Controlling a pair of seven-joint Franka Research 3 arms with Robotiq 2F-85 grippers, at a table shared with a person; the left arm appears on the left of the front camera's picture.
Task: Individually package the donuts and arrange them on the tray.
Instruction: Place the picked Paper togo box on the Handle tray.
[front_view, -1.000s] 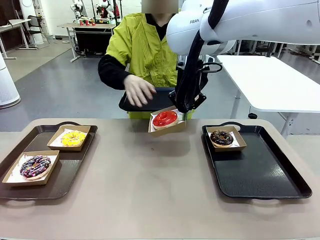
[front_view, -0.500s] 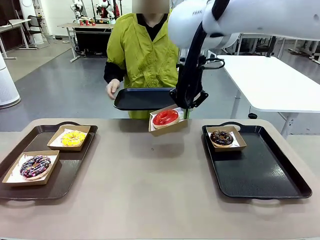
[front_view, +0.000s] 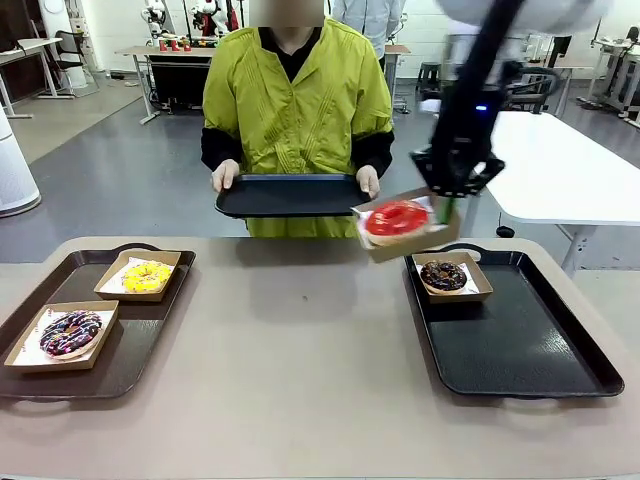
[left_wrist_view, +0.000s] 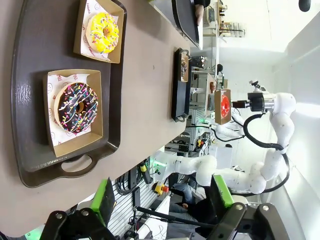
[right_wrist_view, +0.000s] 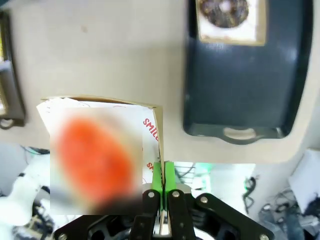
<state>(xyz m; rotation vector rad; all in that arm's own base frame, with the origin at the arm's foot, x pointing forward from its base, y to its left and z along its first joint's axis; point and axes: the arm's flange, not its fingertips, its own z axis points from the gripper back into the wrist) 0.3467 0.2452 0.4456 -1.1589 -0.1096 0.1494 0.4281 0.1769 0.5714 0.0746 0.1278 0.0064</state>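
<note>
Clamped on the rim of the red donut's box (front_view: 408, 232), my right gripper (front_view: 445, 208) holds it tilted in the air beside the right tray (front_view: 530, 350), where the chocolate donut (front_view: 444, 276) sits boxed; my left gripper (left_wrist_view: 162, 197) hangs apart.

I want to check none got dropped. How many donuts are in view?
4. Yellow donut and sprinkled purple donut on the left tray; chocolate donut on the right tray; red donut boxed, carried by the right hand.
</note>
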